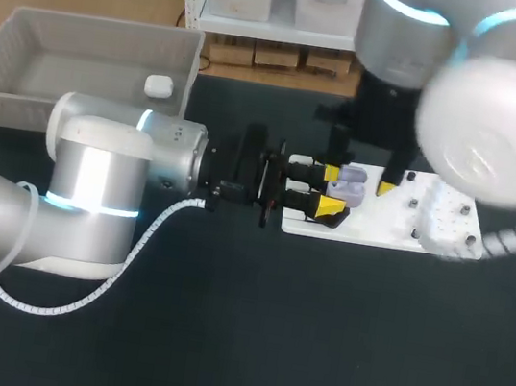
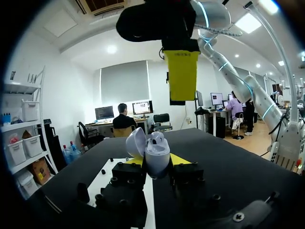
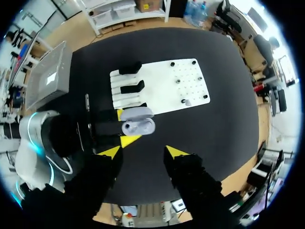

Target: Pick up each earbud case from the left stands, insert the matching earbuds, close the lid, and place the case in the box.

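Note:
A pale lavender earbud case [image 2: 155, 153] with its lid standing open is held between the yellow tips of my left gripper [image 2: 156, 161], which is shut on it. In the head view the case [image 1: 355, 180] hangs over the left end of the white board [image 1: 397, 235]. My right gripper [image 3: 143, 151] is open above the case [image 3: 138, 123], nothing between its fingers; one of its fingers [image 2: 181, 74] shows directly over the case in the left wrist view. One small earbud [image 3: 188, 102] lies on the board. A white case [image 1: 158, 87] sits in the grey box [image 1: 29, 33].
Three black stands [image 3: 131, 78] sit on the board's end near the case. The board [image 3: 167, 81] has several pegs and small holes. The grey box [image 3: 47, 78] stands at the table's far left. My right arm [image 1: 487, 121] fills the upper right of the head view.

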You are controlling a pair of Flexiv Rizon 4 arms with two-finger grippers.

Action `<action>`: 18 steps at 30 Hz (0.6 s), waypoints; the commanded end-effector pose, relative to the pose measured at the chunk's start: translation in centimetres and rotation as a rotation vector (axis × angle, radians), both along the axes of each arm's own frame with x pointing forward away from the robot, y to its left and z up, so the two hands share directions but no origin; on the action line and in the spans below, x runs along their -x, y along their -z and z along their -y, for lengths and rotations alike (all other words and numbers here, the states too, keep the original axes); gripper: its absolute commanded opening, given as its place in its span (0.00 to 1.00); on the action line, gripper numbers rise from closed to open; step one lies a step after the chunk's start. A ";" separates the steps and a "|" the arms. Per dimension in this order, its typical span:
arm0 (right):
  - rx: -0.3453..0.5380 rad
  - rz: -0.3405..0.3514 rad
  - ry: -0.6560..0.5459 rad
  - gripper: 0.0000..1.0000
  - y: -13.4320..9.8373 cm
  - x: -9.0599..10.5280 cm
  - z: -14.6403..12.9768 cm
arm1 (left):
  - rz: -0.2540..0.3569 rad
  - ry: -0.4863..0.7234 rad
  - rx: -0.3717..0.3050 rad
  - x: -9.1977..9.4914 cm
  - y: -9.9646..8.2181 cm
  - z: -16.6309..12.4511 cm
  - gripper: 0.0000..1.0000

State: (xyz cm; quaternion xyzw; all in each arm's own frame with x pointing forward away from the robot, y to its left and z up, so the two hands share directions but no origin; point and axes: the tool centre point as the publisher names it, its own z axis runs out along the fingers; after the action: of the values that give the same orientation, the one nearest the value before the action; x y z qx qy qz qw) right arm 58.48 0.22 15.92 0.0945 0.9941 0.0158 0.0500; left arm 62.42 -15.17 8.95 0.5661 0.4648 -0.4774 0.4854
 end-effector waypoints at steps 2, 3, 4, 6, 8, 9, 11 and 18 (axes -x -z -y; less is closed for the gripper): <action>-0.117 0.175 -0.083 0.58 0.8 3.6 4.3 | 0.002 -0.006 -0.001 0.1 -0.1 0.0 0.00; -0.114 0.174 -0.081 0.58 1.0 3.7 4.8 | 0.002 -0.006 -0.001 0.1 -0.1 0.0 0.00; -0.118 0.165 -0.076 0.62 1.3 3.7 5.3 | 0.002 -0.006 -0.001 0.1 -0.1 0.0 0.00; -0.118 0.167 -0.072 0.77 1.6 3.7 6.1 | 0.002 -0.006 -0.001 0.1 -0.1 0.0 0.00; -0.119 0.169 -0.069 0.76 2.0 3.6 6.8 | 0.002 -0.006 -0.001 0.1 -0.1 0.0 0.00; -0.121 0.173 -0.067 0.75 2.2 3.5 7.2 | 0.002 -0.006 -0.001 0.1 -0.1 0.0 0.00; -0.120 0.177 -0.064 0.74 2.8 3.3 7.9 | 0.002 -0.006 -0.001 0.1 -0.1 0.0 0.00; -0.119 0.170 -0.055 0.76 5.3 2.0 9.3 | 0.002 -0.006 -0.001 0.1 -0.1 0.0 0.00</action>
State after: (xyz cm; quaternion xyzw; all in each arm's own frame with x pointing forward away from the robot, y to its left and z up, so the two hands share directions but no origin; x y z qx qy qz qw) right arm 55.90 -8.75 12.02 0.0705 0.9891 0.0591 0.1151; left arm 62.41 -15.17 8.95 0.5661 0.4648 -0.4774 0.4854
